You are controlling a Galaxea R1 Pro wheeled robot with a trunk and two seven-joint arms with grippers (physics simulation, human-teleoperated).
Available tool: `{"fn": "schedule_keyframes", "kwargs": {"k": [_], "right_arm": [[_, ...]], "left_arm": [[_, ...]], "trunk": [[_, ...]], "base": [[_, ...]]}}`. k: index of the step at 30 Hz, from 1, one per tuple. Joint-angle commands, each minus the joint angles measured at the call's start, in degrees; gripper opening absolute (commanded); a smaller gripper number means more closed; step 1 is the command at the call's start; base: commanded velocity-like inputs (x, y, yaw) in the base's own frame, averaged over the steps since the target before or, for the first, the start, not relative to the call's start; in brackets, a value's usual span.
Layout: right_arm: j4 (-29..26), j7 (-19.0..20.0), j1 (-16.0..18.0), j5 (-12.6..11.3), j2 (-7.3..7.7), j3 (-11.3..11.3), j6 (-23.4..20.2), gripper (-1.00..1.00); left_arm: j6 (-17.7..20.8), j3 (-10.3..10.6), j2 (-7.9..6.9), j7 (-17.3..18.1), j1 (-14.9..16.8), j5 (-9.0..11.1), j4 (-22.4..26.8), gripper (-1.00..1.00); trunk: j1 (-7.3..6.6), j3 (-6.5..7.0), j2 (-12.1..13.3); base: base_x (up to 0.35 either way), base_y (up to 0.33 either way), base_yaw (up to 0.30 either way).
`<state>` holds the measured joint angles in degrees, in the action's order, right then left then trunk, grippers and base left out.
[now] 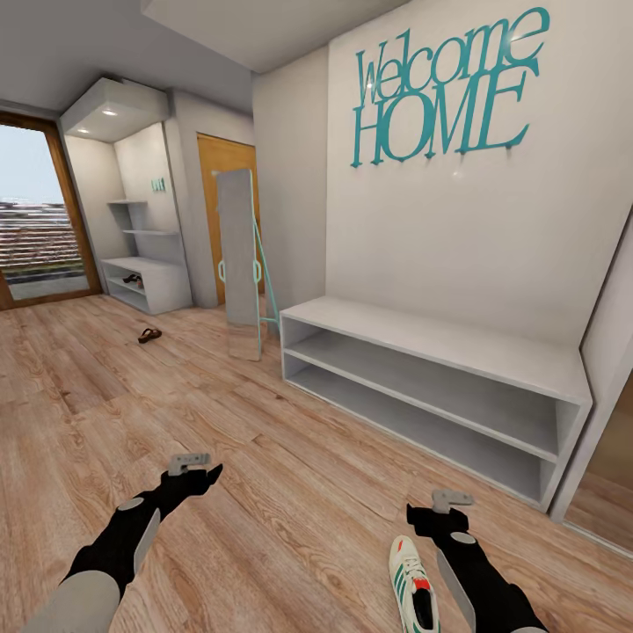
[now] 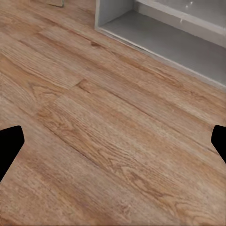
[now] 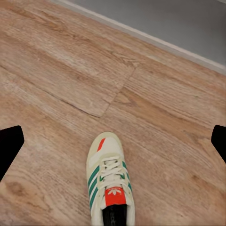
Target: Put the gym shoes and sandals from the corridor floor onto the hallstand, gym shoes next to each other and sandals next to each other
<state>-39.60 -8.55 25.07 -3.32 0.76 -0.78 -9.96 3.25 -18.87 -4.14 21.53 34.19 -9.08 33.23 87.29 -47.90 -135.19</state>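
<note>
One gym shoe (image 1: 413, 585) lies on the corridor floor (image 1: 290, 492) at the bottom right, toe pointing away from me, just left of my right gripper (image 1: 448, 508). In the right wrist view the gym shoe (image 3: 109, 183) sits below and between the spread fingers of the open right gripper (image 3: 113, 146), apart from both. My left gripper (image 1: 195, 470) hangs open over bare planks (image 2: 113, 141). A dark sandal (image 1: 149, 335) lies on the floor far off at the left. The grey hallstand (image 1: 163, 272) stands beyond it, with a small dark sandal-like shape (image 1: 132, 280) in its upper slot.
A long white two-shelf bench (image 1: 457, 338) runs along the right wall under the "Welcome HOME" lettering. Its bottom shelf (image 2: 179, 42) is close to the left gripper. A standing mirror (image 1: 239, 259) leans between bench and hallstand. A glass door (image 1: 35, 220) is at far left.
</note>
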Motion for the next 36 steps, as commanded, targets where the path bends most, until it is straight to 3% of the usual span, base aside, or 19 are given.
{"fn": "schedule_keyframes", "kwargs": {"k": [1, 13, 26, 31, 36], "right_arm": [[0.0, -0.2, 0.0, -0.4, 0.04, -0.1, -0.3, 1.00], [1.9, -0.2, 0.0, -0.5, 0.03, -0.2, -0.2, 1.00], [4.6, -0.2, 0.0, -0.5, -0.01, -0.2, -0.2, 1.00], [5.8, -0.2, 0.0, -0.5, 0.03, -0.1, -0.2, 1.00], [6.3, -0.2, 0.0, -0.5, 0.12, -0.1, -0.1, 1.00]], "left_arm": [[0.3, -0.4, 0.04, 0.5, 0.0, -0.6, 0.2, 1.00], [0.4, 0.4, 0.03, 0.6, 0.0, -0.7, 0.5, 1.00], [0.8, 3.4, 0.09, 0.7, 0.0, -0.6, 3.3, 1.00], [3.0, 4.1, 0.20, 0.7, 0.1, -0.5, 5.4, 1.00], [7.0, 4.6, 0.73, 0.8, 0.2, -0.4, 8.3, 1.00]], "trunk": [[-0.01, -0.06, 0.0], [-0.01, -0.06, 0.0], [-0.01, -0.06, 0.0], [-0.01, -0.06, 0.0], [1.09, -0.98, -2.0]], "base": [[0.021, 0.000, 0.000], [0.084, 0.000, 0.000], [0.009, 0.000, 0.000], [0.001, 0.000, 0.000], [0.000, 0.000, 0.000]]}}
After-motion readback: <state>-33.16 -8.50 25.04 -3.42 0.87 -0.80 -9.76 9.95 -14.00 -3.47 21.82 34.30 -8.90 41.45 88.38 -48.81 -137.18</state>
